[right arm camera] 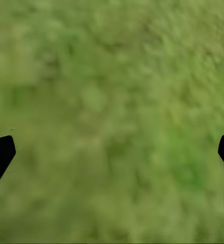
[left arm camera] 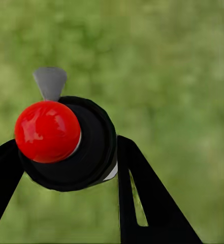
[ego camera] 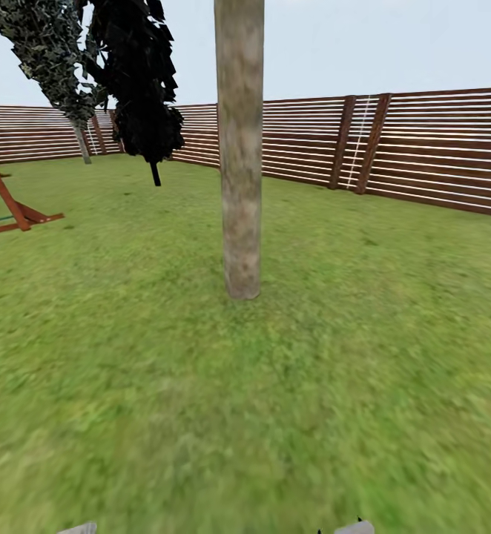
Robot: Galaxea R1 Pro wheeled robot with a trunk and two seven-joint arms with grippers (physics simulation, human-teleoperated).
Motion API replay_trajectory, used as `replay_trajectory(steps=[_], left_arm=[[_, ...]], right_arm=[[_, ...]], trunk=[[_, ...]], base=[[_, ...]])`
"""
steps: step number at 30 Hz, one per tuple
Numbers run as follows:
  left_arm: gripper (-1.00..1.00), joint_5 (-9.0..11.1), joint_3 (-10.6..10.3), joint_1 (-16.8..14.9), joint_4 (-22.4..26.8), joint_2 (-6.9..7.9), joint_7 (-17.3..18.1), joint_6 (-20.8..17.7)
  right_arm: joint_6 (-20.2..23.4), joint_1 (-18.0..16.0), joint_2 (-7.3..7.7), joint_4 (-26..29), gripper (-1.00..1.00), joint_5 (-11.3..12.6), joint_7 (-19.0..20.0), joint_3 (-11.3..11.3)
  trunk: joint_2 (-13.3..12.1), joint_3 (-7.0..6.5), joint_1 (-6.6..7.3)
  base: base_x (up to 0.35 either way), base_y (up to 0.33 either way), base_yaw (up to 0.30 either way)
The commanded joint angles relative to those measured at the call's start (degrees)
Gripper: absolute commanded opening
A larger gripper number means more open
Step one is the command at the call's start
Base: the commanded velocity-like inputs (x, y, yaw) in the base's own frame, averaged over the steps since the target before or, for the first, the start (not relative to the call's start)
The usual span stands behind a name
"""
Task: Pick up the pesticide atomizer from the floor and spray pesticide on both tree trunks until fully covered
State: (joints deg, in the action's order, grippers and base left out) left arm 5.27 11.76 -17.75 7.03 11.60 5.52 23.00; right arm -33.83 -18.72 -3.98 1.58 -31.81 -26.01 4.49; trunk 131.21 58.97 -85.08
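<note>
One tree trunk (ego camera: 241, 163), a pale grey-beige mottled column, rises from the garden lawn (ego camera: 349, 371) straight ahead, a few steps away; its crown is above the picture. In the left wrist view the pesticide atomizer (left arm camera: 86, 152), a dark bottle with a glossy red top (left arm camera: 46, 131) and a grey nozzle (left arm camera: 50, 81), sits between the black fingers (left arm camera: 142, 198) of my left gripper (left arm camera: 66, 170), which is shut on it. My right gripper (right arm camera: 112, 152) hangs open over the grass, its fingertips (right arm camera: 0, 155) far apart with nothing between them.
A brown slatted fence (ego camera: 438, 148) bounds the lawn at the back and right. A dark narrow tree (ego camera: 145, 89) and a leaning grey-leaved tree (ego camera: 49, 52) stand at the back left. A red wooden play frame (ego camera: 8, 204) stands at the left edge.
</note>
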Motion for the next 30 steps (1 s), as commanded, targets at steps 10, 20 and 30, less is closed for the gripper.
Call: replay_trajectory(steps=[10,20,30], left_arm=[[-1.00,0.05,0.02,0.00,0.00,0.00,0.02,-0.02],[-1.00,0.09,0.02,0.00,0.00,0.00,0.02,0.00],[-1.00,0.09,0.02,0.00,0.00,0.00,0.02,0.03]], right_arm=[[-0.01,0.00,-0.05,0.01,1.00,0.00,-0.01,-0.01],[-0.01,0.00,0.01,0.00,1.00,0.05,-0.01,-0.01],[-0.01,0.00,0.12,0.09,1.00,-0.01,-0.01,-0.01]], trunk=[[0.00,0.00,0.00],[0.00,0.00,0.00],[0.00,0.00,0.00]], base=[[0.338,0.000,0.000],[0.339,0.000,-0.077],[0.317,-0.087,-0.001]])
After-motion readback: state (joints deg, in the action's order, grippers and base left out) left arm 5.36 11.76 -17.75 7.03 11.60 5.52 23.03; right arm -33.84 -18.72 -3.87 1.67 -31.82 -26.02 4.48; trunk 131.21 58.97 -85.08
